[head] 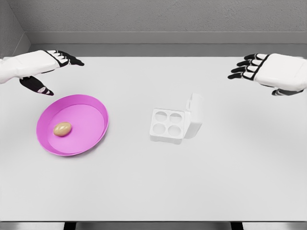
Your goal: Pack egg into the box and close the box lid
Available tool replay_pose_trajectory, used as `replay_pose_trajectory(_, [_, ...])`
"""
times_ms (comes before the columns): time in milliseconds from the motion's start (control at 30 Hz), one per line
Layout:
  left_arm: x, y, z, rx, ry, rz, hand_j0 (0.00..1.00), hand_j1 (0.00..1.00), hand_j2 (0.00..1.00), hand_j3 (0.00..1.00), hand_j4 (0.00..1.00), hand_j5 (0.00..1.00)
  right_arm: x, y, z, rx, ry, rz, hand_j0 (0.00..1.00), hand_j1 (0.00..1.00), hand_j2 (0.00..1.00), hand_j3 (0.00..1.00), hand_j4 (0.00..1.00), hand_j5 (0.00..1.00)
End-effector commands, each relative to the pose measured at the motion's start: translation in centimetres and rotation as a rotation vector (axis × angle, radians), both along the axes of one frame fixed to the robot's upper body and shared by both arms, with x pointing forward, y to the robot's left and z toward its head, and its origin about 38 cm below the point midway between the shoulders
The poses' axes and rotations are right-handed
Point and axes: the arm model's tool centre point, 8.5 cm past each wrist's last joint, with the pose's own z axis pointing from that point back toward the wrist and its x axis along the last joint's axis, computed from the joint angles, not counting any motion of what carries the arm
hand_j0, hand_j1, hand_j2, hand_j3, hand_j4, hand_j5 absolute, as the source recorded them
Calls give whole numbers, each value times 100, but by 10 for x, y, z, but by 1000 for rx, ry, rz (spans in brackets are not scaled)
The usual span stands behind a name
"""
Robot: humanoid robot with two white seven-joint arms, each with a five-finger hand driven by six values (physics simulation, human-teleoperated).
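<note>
On pink plate [98,111], egg [62,128], box [168,125] open

Render bright, evenly lit; diffuse light from above. White tabletop [153,191] near washed out, no hard glare spots. Shadows soft and faint: a pale grey one beside the open box [173,124] on its right, a darker band inside the pink bowl [98,125] under its near rim. Grey back wall [158,19] dimmer, with fine grain. Focus sharp across the tabletop, edges included; slight softness in outlines. No motion blur. Tabletop's edges straight, no visible lens bending at the corners.
</note>
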Motion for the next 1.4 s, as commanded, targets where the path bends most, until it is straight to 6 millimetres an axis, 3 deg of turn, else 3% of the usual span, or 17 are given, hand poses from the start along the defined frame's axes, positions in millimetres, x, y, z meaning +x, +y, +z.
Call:
replay_pose_trajectory(0, [-1, 4, 4, 0, -4, 10, 100, 100, 100, 100, 100, 100, -1, 1, 0, -1, 0, 2, 100, 100, 100, 100, 100, 100])
replay_pose_trajectory(133, [-6, 6, 9, 7, -13, 3, 100, 100, 100, 100, 100, 100, -3, 1, -1, -2, 7, 8, 100, 100, 100, 100, 100, 100])
replay_pose_trajectory(167, [-19, 7, 21, 41, -31, -29, 100, 100, 100, 100, 100, 100, -5, 2, -4, -2, 16, 12, 100, 100, 100, 100, 100, 100])
replay_pose_trajectory(200, [-33, -2, 14, 69, -9, -77, 100, 100, 100, 100, 100, 100, -6, 1, -7, -8, 24, 9, 100, 100, 100, 100, 100, 100])
replay_pose_trajectory(233, [-41, 6, 8, 96, 14, -70, 100, 100, 100, 100, 100, 100, -6, -1, -6, -13, 23, 6, 100, 100, 100, 100, 100, 100])
replay_pose_trajectory(267, [-51, 8, -5, 109, 51, -79, 100, 100, 100, 100, 100, 100, -9, -1, -14, -12, 46, 5, 100, 100, 100, 100, 100, 100])
replay_pose_trajectory(367, [-58, -1, -6, 110, 54, -112, 100, 100, 100, 100, 100, 100, -19, 15, -45, -38, 128, 60, 100, 100, 100, 100, 100, 100])
replay_pose_trajectory(433, [-58, 0, -6, 109, 56, -110, 100, 100, 100, 100, 100, 100, -20, 16, -48, -42, 135, 65, 100, 100, 100, 100, 100, 100])
replay_pose_trajectory(500, [-61, 1, -12, 110, 70, -110, 100, 100, 100, 100, 100, 100, -26, 26, -66, -58, 188, 99, 100, 100, 100, 100, 100, 100])
replay_pose_trajectory(733, [-66, 0, -33, 121, 111, -113, 100, 100, 100, 100, 100, 100, -29, 27, -74, -64, 208, 104, 100, 100, 100, 100, 100, 100])
replay_pose_trajectory(1367, [-71, -13, -58, 166, 138, -155, 99, 99, 99, 99, 99, 99, -29, 25, -74, -68, 211, 100, 100, 100, 100, 100, 100, 100])
